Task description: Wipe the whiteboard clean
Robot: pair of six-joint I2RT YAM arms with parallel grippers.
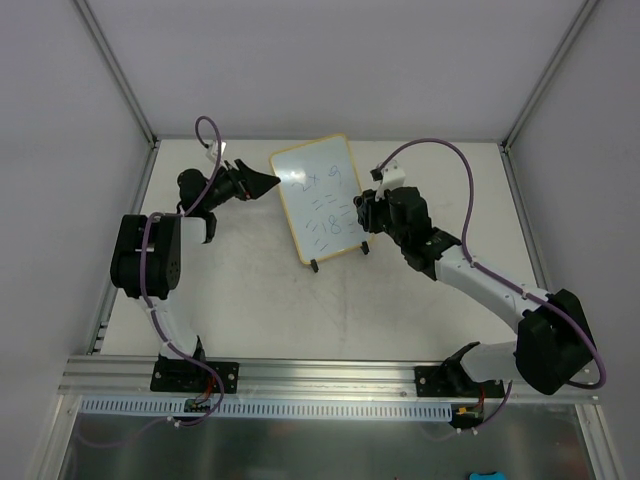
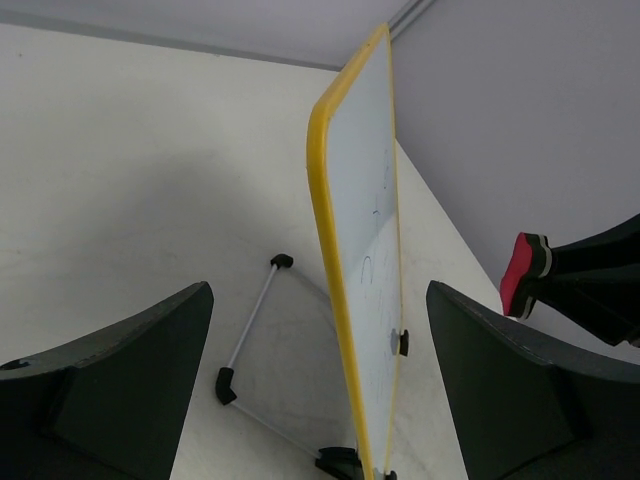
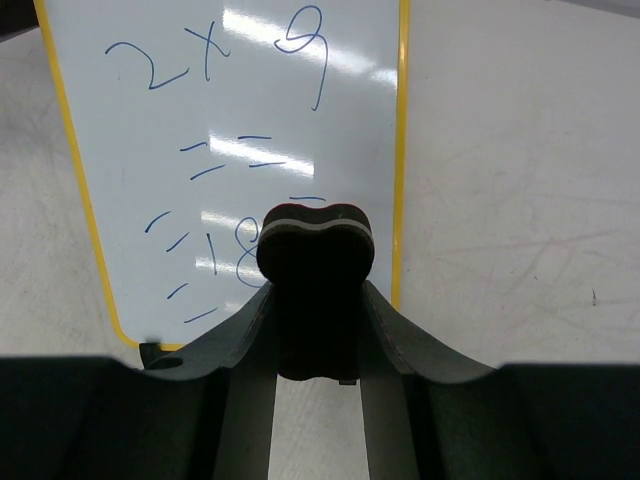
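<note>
The whiteboard [image 1: 318, 195] stands tilted on black feet at the table's middle back, with a yellow frame and blue handwriting. My left gripper [image 1: 264, 181] is at its upper left edge. In the left wrist view the board [image 2: 375, 230] shows edge-on between my open fingers [image 2: 130, 380], which straddle it without touching. My right gripper [image 1: 366, 208] is at the board's right edge and is shut on a black eraser with a red wiping face. The eraser hovers in front of the board's lower right writing [image 3: 230, 130]. It also shows in the left wrist view [image 2: 522, 272].
The board's wire stand [image 2: 250, 330] rests on the table behind it. Grey walls and aluminium posts [image 1: 115, 70] enclose the table on three sides. A metal rail [image 1: 320, 375] runs along the near edge by the arm bases.
</note>
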